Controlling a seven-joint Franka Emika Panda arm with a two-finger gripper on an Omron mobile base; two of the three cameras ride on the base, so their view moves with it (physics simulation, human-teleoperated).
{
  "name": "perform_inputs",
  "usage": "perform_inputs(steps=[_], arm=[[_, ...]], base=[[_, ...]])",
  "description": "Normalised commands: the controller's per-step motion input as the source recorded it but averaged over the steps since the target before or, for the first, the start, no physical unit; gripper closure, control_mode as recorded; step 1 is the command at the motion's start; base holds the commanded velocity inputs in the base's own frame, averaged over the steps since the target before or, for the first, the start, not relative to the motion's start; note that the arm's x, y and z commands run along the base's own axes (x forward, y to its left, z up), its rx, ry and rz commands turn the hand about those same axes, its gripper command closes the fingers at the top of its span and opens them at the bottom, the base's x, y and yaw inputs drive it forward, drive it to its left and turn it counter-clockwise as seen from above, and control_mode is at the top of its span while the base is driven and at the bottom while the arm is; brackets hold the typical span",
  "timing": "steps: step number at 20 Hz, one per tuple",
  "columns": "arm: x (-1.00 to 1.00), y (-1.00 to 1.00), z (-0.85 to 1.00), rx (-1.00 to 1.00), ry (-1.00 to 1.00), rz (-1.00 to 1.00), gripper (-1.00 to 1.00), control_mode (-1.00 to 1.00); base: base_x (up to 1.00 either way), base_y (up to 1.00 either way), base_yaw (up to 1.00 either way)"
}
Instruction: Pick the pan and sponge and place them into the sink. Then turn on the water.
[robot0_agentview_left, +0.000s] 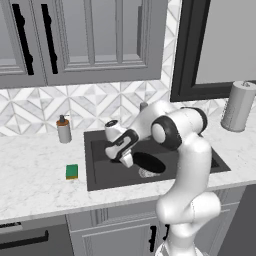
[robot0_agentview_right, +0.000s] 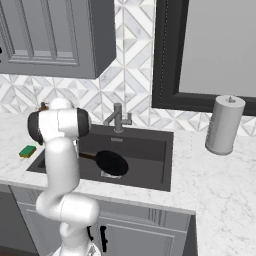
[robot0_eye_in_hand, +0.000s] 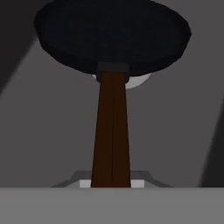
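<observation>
the round flat black frying pan (robot0_agentview_right: 112, 163) hangs tilted in the large dark grey-black sink basin (robot0_agentview_right: 150, 150), over the silver drain, its reddish-brown handle running toward the two-finger gripper (robot0_agentview_left: 123, 159). the fingertips sit at the hand view's lower edge, closed on both sides of the handle. lifting away while clamped would drag the pan out. the small green-and-yellow sponge (robot0_agentview_left: 72, 171) waits on the marble counter (robot0_agentview_left: 35, 175), left of the basin.

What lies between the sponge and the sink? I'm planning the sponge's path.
In the left base view, bare marble counter separates the sponge from the sink; nothing stands on that stretch.
</observation>
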Motion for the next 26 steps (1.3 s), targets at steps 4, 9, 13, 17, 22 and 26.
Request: perform_inputs(steps=[4, 9, 13, 17, 22, 26], arm=[[0.29, 0.33, -0.37, 0.0, 0.0, -0.03, 1.0, -1.0], [0.27, 0.13, -0.36, 0.02, 0.01, -0.01, 1.0, -1.0], [0.29, 0.01, -0.35, 0.09, 0.0, -0.01, 1.0, -1.0], [0.3, 0.0, -0.27, 0.17, 0.0, -0.03, 1.0, -1.0], [0.33, -0.16, -0.12, 0.13, 0.0, 0.0, 1.0, -1.0], [0.29, -0.18, -0.26, 0.07, 0.0, 0.0, 1.0, -1.0]], base=[[0.0, 0.0, 0.0], [0.0, 0.0, 0.0], [0.0, 0.0, 0.0], [0.0, 0.0, 0.0], [0.0, 0.0, 0.0], [0.0, 0.0, 0.0]])
